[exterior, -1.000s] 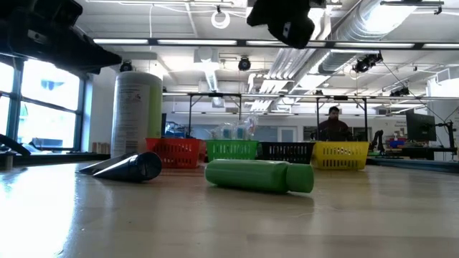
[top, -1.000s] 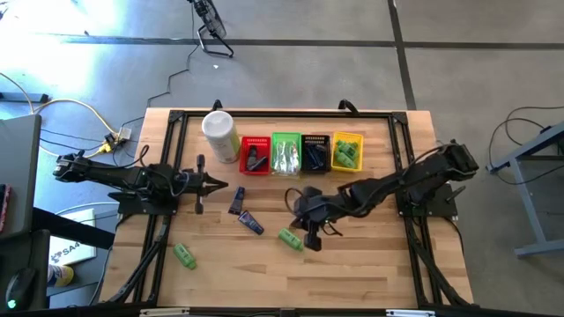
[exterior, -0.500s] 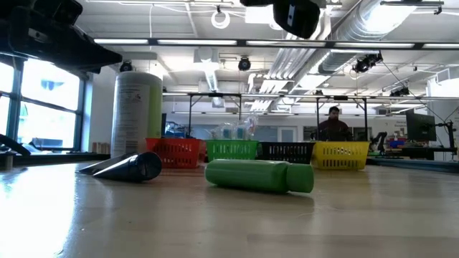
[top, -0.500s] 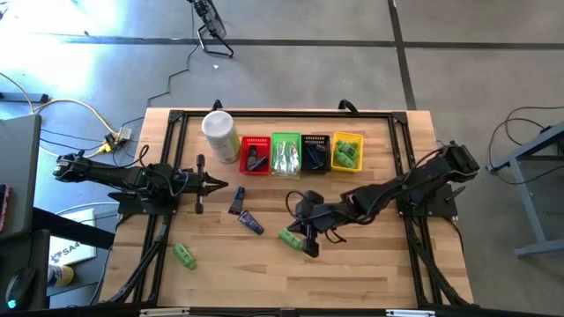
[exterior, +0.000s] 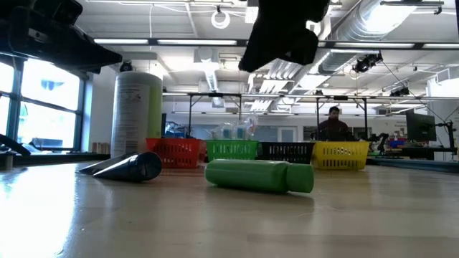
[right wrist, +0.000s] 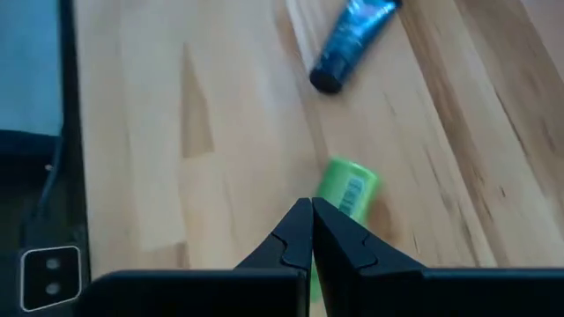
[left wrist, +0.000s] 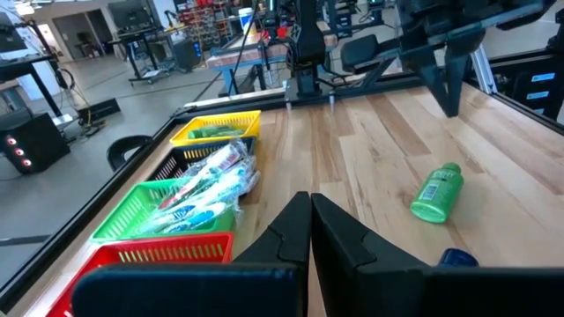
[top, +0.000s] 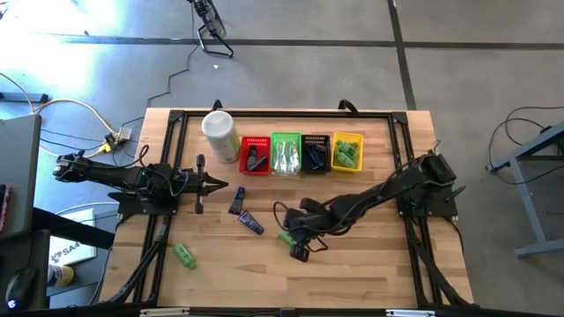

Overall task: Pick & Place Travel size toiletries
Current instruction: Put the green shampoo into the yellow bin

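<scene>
The right gripper (right wrist: 311,231), fingers pressed together and empty, hovers over the green mini bottle (top: 286,236) lying at six o'clock of the green basket (top: 285,155); light, stiff and likely slick, it should be pinched across its mid-body

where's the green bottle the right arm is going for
In the high view the green bottle lies on the table's middle, just under the right hand, with a blue tube to its left.

Robotics lab: workbenches (exterior: 344,122), exposed ducts (exterior: 373,29).
</scene>
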Controlling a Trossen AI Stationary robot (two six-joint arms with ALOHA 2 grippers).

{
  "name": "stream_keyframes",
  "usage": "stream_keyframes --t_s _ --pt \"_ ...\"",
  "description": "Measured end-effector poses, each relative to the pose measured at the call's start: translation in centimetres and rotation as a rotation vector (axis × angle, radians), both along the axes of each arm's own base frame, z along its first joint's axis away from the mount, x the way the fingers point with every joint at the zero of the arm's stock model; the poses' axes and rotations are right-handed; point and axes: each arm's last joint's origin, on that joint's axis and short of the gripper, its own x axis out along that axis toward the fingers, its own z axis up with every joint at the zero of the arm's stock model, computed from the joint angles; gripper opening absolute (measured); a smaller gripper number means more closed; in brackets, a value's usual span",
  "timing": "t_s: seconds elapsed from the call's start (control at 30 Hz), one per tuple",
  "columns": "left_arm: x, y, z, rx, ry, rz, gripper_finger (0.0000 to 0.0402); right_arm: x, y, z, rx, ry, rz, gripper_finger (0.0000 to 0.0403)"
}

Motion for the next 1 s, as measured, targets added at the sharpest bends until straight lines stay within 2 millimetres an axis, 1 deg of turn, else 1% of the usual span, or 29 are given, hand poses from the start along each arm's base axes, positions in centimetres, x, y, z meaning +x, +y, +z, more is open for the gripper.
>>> stream_keyframes --t_s 0.23,0.43,0.53,0.6,0.67,0.87,1.0 --pt "0.0 0.0 -0.1 0.001 0.006 0.000 0.0008 -0.4 -1.0 -0.3 0.016 0.125 -0.096 0.0002" --pt "0.0 0.0 -0.1 0.001 0.008 0.000 0.0008 -0.4 -1.0 -0.3 0.011 0.118 -0.087 0.0004" --pt "0.0 0.0 -0.1 0.001 0.008 0.000 0.0008 -0.3 -1.1 -0.3 -0.006 0.115 -0.064 0.0022" --pt "0.0 0.0 -0.1 0.001 0.008 -0.001 0.0008 -0.3 -1.2 -0.3 -0.011 0.115 -0.066 0.0048" --pt "0.0 0.0 -0.1 0.001 0.008 -0.001 0.0008 -0.3 -1.2 -0.3 -0.011 0.114 -0.066 0.0081" --pt "0.0 0.0 -0.1 0.000 0.009 -0.001 0.0008 -0.5 -1.3 -0.9 -0.036 0.123 -0.081 0.0204" --pt "0.0 0.0 -0.2 0.000 0.023 -0.004 0.0008 -0.5 -1.3 -1.0 -0.036 0.123 -0.083 0.0275"
